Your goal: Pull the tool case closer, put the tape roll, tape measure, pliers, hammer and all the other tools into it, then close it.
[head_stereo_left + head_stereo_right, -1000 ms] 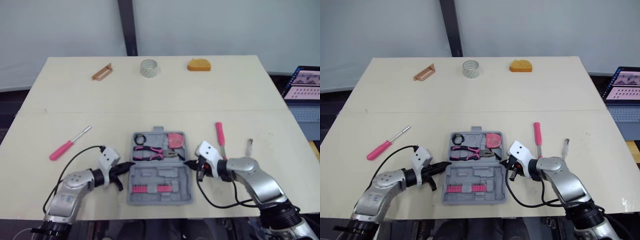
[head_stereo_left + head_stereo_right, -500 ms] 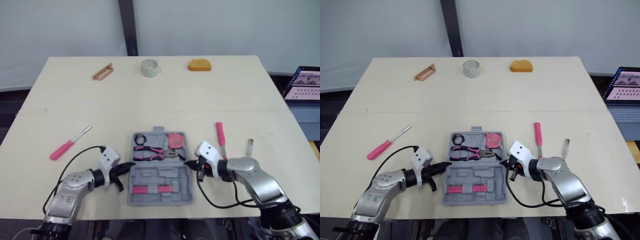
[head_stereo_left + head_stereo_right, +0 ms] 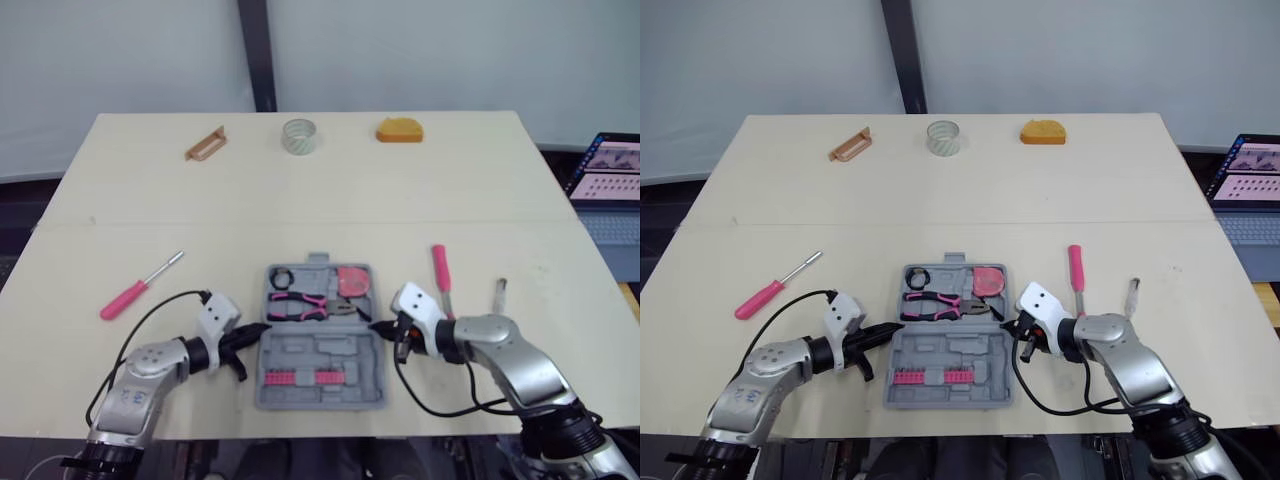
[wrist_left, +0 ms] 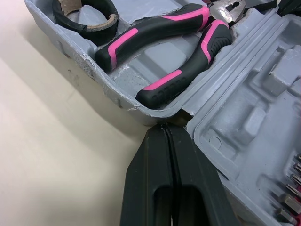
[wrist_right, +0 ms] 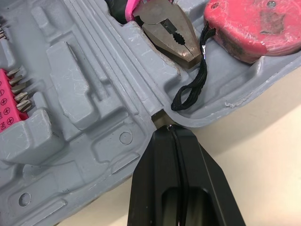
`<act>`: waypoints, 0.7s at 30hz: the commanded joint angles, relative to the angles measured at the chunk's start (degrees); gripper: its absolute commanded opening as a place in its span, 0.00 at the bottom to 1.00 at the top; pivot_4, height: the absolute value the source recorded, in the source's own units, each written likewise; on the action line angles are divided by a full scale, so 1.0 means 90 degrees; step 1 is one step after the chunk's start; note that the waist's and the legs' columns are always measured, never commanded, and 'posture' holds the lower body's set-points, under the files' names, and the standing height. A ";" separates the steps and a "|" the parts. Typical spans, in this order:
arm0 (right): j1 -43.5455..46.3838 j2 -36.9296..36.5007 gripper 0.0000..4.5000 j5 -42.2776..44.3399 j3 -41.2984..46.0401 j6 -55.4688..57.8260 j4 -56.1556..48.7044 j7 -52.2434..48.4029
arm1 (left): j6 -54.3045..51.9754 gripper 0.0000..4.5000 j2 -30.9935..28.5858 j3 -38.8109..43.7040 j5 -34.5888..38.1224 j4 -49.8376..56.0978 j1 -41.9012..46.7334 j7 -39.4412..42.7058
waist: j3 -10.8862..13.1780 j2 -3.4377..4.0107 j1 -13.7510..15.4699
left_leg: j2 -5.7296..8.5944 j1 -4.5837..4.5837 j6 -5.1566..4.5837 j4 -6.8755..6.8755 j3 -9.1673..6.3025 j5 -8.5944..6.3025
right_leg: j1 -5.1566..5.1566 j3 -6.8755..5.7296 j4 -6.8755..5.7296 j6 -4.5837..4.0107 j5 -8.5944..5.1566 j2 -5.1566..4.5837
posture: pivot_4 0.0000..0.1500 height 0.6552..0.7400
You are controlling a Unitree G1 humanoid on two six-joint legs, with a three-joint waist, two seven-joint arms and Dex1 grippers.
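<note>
Nothing has visibly shifted over the last second: the open tool case (image 3: 322, 352) lies where it lay, near the table's (image 3: 400, 200) front edge, and both grippers stay at its sides. The left gripper (image 3: 256, 330) touches the case's left edge at the hinge line and the right gripper (image 3: 378, 325) touches its right edge at the same line; each has its fingers pressed together, grasping nothing. Inside the far half lie a black tape roll (image 3: 279, 277), the pliers (image 3: 297, 303) and a red tape measure (image 3: 352, 282); the near half holds two pink bit strips (image 3: 300, 379). Left of the case, well apart, lies a pink screwdriver (image 3: 138, 288); right of it, just past the right gripper, lie a pink-handled tool (image 3: 440, 268) and a small pale tool (image 3: 499, 295). Bare tabletop stretches beyond the case to the far edge, where a brown holder (image 3: 204, 144), a clear tape roll (image 3: 299, 136) and an orange object (image 3: 399, 130) sit. The wrist views add detail: the left fingertips (image 4: 160, 136) meet the gap between the case halves, and the right wrist view shows the tape measure's black strap (image 5: 195, 80) draped beside the pliers' nose. A laptop (image 3: 605, 170) stands off to the case's right, past the table.
</note>
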State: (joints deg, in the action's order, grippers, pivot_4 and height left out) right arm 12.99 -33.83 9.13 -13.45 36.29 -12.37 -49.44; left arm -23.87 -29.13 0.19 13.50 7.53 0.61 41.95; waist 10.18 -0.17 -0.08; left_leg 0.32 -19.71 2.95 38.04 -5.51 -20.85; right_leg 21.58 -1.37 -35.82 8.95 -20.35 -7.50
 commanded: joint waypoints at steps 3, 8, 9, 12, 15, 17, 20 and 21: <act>-0.0074 -0.0144 0.00 0.0084 0.0043 -0.0117 -0.0062 -0.0111 | 0.0159 0.00 -0.0105 0.0218 0.0155 0.0060 -0.0050 0.0072 | 0.0000 0.0000 0.0000 | 0.0000 0.0000 0.0000 0.0000 0.0000 0.0000 | 0.0000 0.0000 0.0000 0.0000 0.0000 0.0000 | 1.00 1.00; -0.0092 -0.0232 0.00 0.0099 0.0101 -0.0194 0.0047 -0.0108 | 0.0201 0.00 -0.0157 0.0293 0.0172 -0.0002 -0.0074 0.0087 | 0.0000 0.0000 0.0001 | 0.0000 0.0000 0.0000 0.0000 0.0001 0.0000 | 0.0000 0.0000 0.0000 0.0000 0.0000 0.0000 | 1.00 1.00; -0.0097 -0.0252 0.00 0.0099 0.0110 -0.0212 0.0070 -0.0111 | 0.0210 0.00 -0.0171 0.0311 0.0174 -0.0014 -0.0083 0.0087 | 0.0000 0.0000 0.0000 | 0.0000 0.0000 0.0000 0.0000 0.0001 0.0000 | 0.0000 0.0000 0.0000 0.0000 0.0000 0.0000 | 1.00 1.00; -0.0096 -0.0296 0.00 0.0113 0.0147 -0.0239 0.0115 -0.0098 | 0.0213 0.00 -0.0200 0.0370 0.0191 -0.0027 -0.0105 0.0079 | 0.0000 0.0000 0.0000 | 0.0000 0.0000 0.0000 0.0000 0.0001 0.0000 | 0.0000 0.0000 0.0000 0.0000 0.0000 0.0000 | 1.00 1.00; -0.0113 -0.0379 0.00 0.0189 0.0295 -0.0243 0.0117 -0.0101 | 0.0210 0.00 -0.0261 0.0493 0.0223 0.0008 -0.0198 0.0078 | 0.0000 0.0000 0.0001 | 0.0000 0.0000 0.0000 0.0000 0.0000 0.0000 | 0.0000 0.0000 0.0000 0.0000 0.0000 0.0000 | 1.00 1.00; -0.0170 -0.0399 0.00 0.0429 0.0557 -0.0205 0.0013 -0.0148 | 0.0142 0.00 -0.0333 0.0717 0.0334 0.0064 -0.0279 0.0074 | 0.0000 0.0000 0.0002 | 0.0000 0.0000 0.0000 0.0000 0.0000 0.0000 | 0.0000 0.0000 0.0000 0.0000 0.0000 0.0000 | 1.00 1.00; -0.0373 -0.0632 0.00 0.0937 0.1136 -0.0237 -0.0275 -0.0428 | -0.0057 0.00 -0.0584 0.1301 0.0687 0.0253 -0.0458 0.0157 | 0.0000 0.0000 0.0004 | -0.0001 -0.0002 0.0000 -0.0001 0.0000 0.0000 | 0.0000 0.0000 0.0001 0.0000 0.0000 -0.0001 | 1.00 1.00; -0.0419 -0.0673 0.00 0.1111 0.1353 -0.0227 -0.0335 -0.0478 | -0.0111 0.00 -0.0663 0.1463 0.0773 0.0310 -0.0520 0.0166 | 0.0001 0.0000 0.0005 | -0.0002 -0.0002 0.0000 -0.0002 -0.0002 0.0000 | -0.0001 -0.0003 0.0003 0.0000 0.0000 0.0000 | 1.00 1.00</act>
State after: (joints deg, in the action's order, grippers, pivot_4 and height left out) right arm 9.36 -39.19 15.98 -4.98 34.96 -12.32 -52.05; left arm -24.51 -34.10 10.19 18.26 7.54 -3.59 42.81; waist 10.19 -0.17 -0.04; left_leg 0.31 -19.76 2.95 38.02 -5.53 -20.85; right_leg 21.57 -1.40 -35.78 8.95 -20.35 -7.51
